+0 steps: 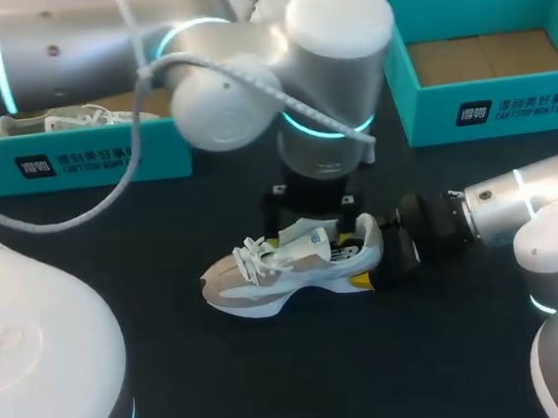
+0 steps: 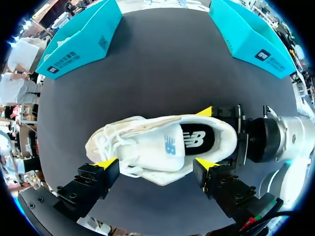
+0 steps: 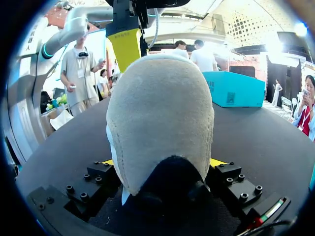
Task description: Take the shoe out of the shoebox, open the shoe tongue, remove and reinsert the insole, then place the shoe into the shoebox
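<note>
Two teal shoeboxes [image 1: 76,154] [image 1: 507,113] stand behind the shoe [image 1: 285,268].

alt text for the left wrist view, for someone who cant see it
A white shoe sits upright on the black table, seen from above so its dark insole shows. The right gripper holds its heel, and the left gripper hangs open over it; two teal boxes stand at the table's far edge.

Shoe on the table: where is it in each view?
Head view: shoe mid-table, under the left arm.
Left wrist view: shoe under the open left end effector.
Right wrist view: shoe, heel first, held in the right end effector.
Shared landmark: left teal shoebox.
</note>
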### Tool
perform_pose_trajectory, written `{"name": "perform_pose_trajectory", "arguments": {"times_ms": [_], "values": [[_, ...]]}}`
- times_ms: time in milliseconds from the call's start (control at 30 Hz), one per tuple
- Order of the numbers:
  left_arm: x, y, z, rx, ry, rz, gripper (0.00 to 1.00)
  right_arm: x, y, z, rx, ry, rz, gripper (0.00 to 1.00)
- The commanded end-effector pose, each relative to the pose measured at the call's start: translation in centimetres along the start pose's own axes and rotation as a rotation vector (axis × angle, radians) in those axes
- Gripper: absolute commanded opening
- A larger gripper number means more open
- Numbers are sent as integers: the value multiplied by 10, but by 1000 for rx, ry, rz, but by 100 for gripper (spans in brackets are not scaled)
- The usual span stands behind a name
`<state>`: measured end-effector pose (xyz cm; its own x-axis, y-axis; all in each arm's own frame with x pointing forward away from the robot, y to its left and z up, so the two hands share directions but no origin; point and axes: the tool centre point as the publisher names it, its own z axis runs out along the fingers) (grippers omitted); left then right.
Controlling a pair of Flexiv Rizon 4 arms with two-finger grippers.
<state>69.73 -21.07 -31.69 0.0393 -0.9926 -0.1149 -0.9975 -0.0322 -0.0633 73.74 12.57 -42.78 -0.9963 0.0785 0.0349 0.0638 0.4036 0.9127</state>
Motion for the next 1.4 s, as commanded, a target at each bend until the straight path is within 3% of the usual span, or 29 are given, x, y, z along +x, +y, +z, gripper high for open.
{"name": "perform_pose_trajectory", "arguments": {"times_ms": [33,400,700,933,1033,1100,1200,1400], "values": [[23,-5,12,-13,-69,-22,100,-3,-9,9,4,-1,0,0],[22,-9,31,-48,-159,-38,100,-3,-9,9,4,-1,0,0],[-5,-6,43,-59,-253,-66,100,-3,-9,9,4,-1,0,0],[-24,-4,34,-54,-262,-113,98,-3,-9,9,4,-1,0,0],[-31,-1,27,-44,-250,-126,50,-3,-9,9,4,-1,0,0],[-35,0,23,-52,-237,-133,35,-3,-9,9,4,-1,0,0],[-39,3,18,-52,-220,-140,3,-3,-9,9,4,-1,0,0],[-51,12,11,-64,-183,-141,0,-3,-9,9,4,-1,0,0]]}}
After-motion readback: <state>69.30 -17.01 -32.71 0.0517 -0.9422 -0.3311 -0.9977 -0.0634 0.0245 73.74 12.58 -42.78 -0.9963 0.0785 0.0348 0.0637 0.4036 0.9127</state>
